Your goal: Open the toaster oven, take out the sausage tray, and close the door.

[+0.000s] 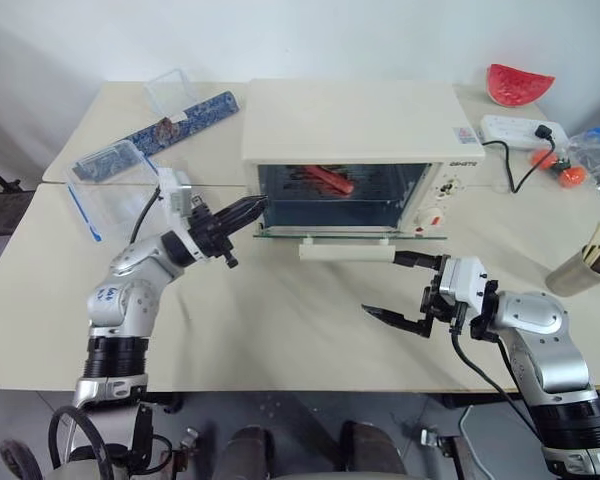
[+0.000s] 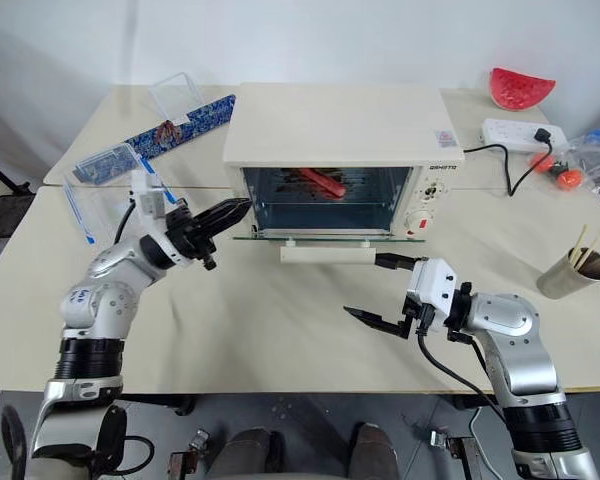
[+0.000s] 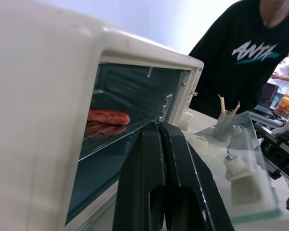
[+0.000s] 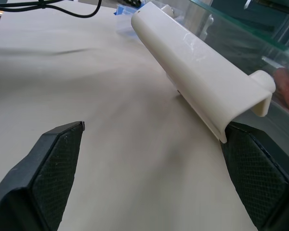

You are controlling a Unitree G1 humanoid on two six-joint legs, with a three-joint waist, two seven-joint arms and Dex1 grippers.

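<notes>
With the door (image 1: 332,232) partly down, your oven (image 1: 350,150) stands open | tray (image 3: 106,129) with sausage (image 1: 328,178) sits inside oven | left gripper (image 1: 258,207) pinched empty at oven's left edge | right gripper (image 1: 392,286) gaping, empty, beside handle (image 1: 346,252).

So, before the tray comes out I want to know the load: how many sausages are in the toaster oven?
1. A single red sausage lies on the tray inside the toaster oven, behind its opened door. The tray's far corners are partly hidden, so another could be out of sight.
</notes>
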